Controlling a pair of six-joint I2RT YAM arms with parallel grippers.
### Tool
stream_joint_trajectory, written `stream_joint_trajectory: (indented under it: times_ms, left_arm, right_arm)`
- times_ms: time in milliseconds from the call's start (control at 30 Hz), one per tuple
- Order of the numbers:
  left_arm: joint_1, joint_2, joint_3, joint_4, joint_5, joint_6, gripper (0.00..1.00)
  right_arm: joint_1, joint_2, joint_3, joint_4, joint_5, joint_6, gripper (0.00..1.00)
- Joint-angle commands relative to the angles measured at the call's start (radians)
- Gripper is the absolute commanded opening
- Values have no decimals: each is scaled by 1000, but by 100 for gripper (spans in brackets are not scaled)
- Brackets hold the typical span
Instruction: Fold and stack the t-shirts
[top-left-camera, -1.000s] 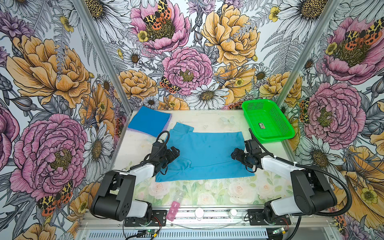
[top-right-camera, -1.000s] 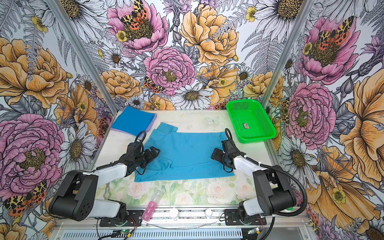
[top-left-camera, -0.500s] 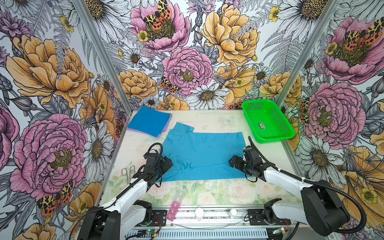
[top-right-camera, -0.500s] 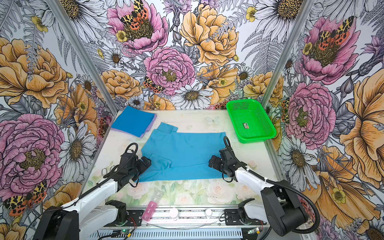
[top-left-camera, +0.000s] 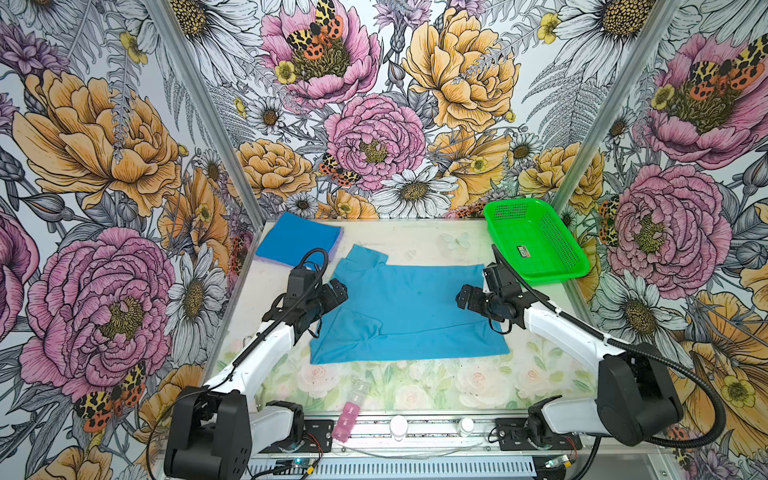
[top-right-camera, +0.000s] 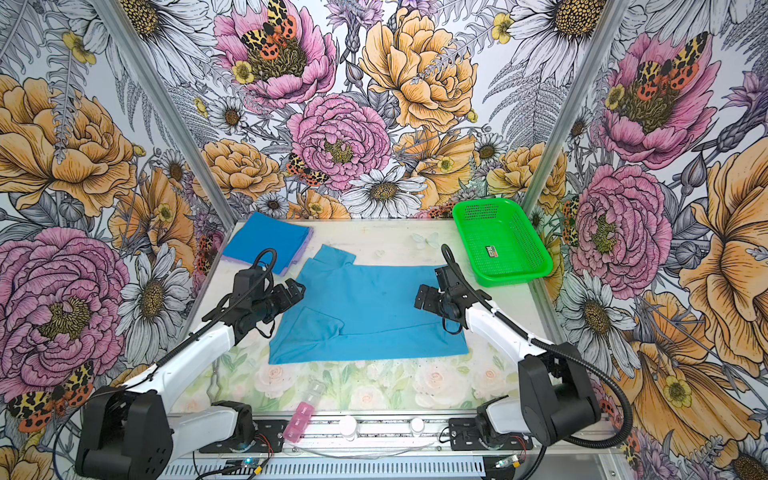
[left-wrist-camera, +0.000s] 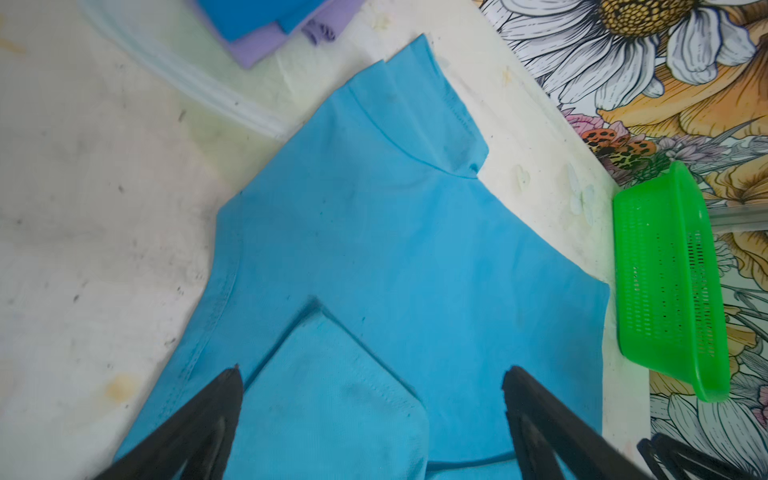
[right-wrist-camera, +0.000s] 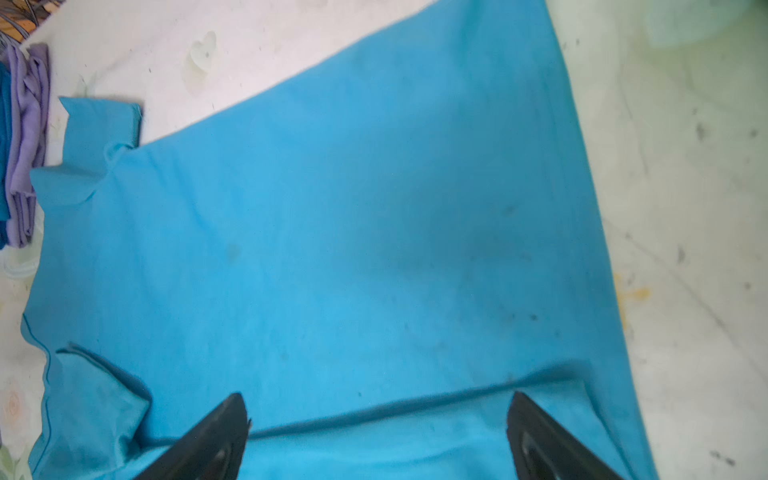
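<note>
- Teal cotton sits under both claws. The left gripper (top-left-camera: 333, 291) has its jaws spread wide with nothing between them, low over the collar-end edge of the teal t-shirt (top-left-camera: 415, 307).
- In the left wrist view its fingers (left-wrist-camera: 203, 424) straddle the near sleeve (left-wrist-camera: 332, 395), which lies folded in on the body.
- The right gripper (top-left-camera: 466, 297) is also spread wide and empty, over the hem end. The right wrist view shows cloth below the gap, not pinched.
- The shirt lies flat in the middle of the table (top-left-camera: 419, 235), its long side running across. The near long edge looks turned over onto the body, and the far sleeve (top-left-camera: 365, 258) pokes out toward the back.
- The folded stack (top-left-camera: 297, 241) sits at the back-left corner, near that sleeve but apart from it. Deep blue is on top with a lavender shirt (left-wrist-camera: 257, 48) beneath.
- The green basket (top-left-camera: 536, 249) is back-right, clear of the shirt.
- Handling, my read: the cloth is light, thin and limp and holds no shape. Lifted at one point, it would sag and drag the folds open.
- Where to grab: pinch two corners of one edge together, one per claw. Take all the layers at the stitched hem or seam, where the cloth is thickest.
- The far sleeve probably wants tucking in first.
</note>
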Motion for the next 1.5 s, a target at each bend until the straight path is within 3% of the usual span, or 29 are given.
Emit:
stream_joint_trajectory:
  times_ms: [0,300,500,600,767,1067,1267,1467]
  left_arm:
    - [40,99,98,23,90,93,99]
    - [12,284,302,23,62,98,99]
    - [-10,309,307,27,69,95,99]
    - [-13,303,286,39,72,91,99]
    - [-13,290,254,65,82,86,99]
    - [-11,304,235,111,107,73,99]
    - [-11,302,224,130,117,65,99]
    - [-3,306,215,143,127,62,99]
  right_arm:
    - [-50,105,117,-9,37,-117,98]
    - [-151,492,506,-68,100,-233,88]
    - [-157,671,694,-133,175,-253,63]
    - [-157,713,740,-148,232,-243,47]
    - [-158,751,766,-156,278,-216,37]
    - [-161,785,788,-179,324,-186,35]
    - [-167,842,841,-231,257,-173,35]
    - [-165,856,853,-241,248,-166,17]
